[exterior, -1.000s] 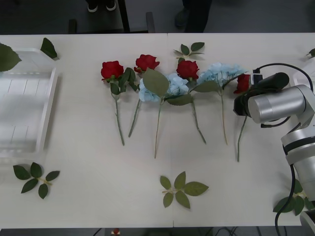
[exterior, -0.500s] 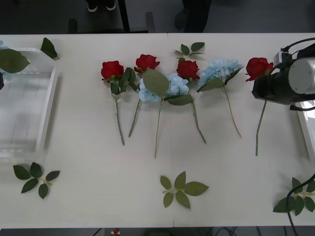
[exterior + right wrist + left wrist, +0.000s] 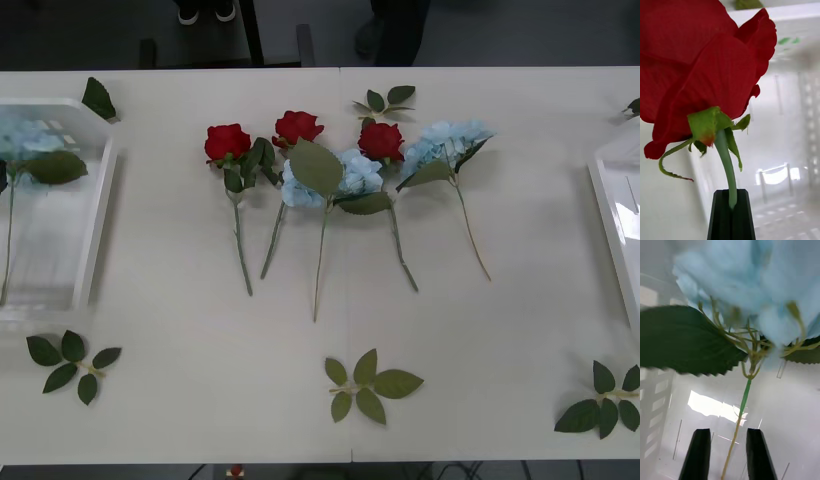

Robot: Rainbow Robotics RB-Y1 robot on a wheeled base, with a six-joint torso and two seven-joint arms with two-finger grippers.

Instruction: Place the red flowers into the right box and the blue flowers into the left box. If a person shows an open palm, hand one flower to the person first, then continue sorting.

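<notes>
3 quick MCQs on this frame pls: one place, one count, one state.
1. Where is the leftmost blue flower? A) mid-table B) in the left box C) in the right box
2. Red roses lying on the table: A) one B) three C) five
3. Right gripper: A) open B) shut on a rose stem C) shut on a leaf sprig
Key: B, it lies inside that box; B, three red blooms in the row; B, the green stem is pinched tight.
</notes>
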